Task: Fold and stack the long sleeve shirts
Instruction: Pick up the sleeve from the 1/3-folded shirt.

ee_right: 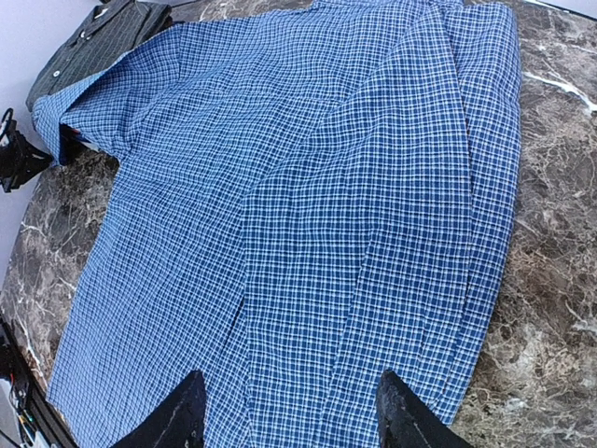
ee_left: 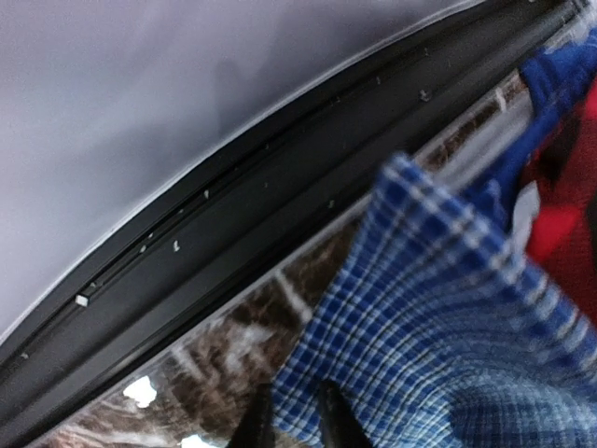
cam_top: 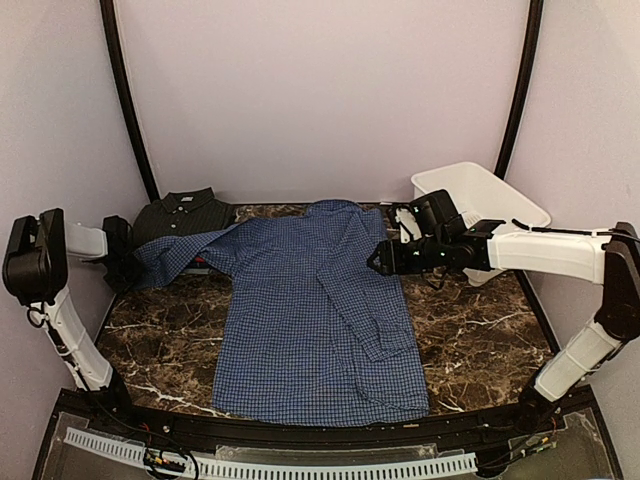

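From above, the blue shirt lies spread flat on the marble table with its collar at the far side. One sleeve is folded lengthwise down over the body on my right. The other sleeve stretches out to my left pincer near the table's left edge. It crosses the near edge of the folded dark shirt in the far left corner. My right pincer hovers at the blue shirt's right shoulder, and the white basket sits just beyond it.

Through my left wrist camera, my left pincer is clamped on the edge of the blue sleeve's cuff, tips nearly together. A blurred red shirt shows past the blue cloth at the right edge.

Through my right wrist camera, my right pincer has its fingers spread wide apart, holding nothing, above the blue shirt. The dark shirt lies at the upper left, touching the outstretched sleeve.
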You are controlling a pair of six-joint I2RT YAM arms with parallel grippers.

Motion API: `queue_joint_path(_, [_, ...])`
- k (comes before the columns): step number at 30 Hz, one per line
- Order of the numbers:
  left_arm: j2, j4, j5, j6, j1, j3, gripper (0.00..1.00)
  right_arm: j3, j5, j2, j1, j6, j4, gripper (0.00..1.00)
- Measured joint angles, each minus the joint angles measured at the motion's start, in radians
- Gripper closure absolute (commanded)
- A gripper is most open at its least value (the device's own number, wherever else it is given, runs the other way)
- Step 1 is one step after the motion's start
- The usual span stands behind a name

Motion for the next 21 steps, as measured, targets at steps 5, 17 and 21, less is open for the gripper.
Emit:
queue_joint_path(5, [-0.048,-0.008,0.015,0.000,0.003,-0.050,1.00,0.000,-0.010,0.000,0.000,0.000,0.003,0.41])
queue_joint_path(17, [-0.365,-0.053,0.074,-0.036,-0.122,-0.235,0.79,0.001,-0.033,0.020,0.000,0.000,0.015,0.41])
queue_joint_path(21, [-0.405,-0.063,0.062,-0.049,-0.134,-0.262,0.56,0.005,-0.043,0.028,0.000,0.000,0.017,0.42])
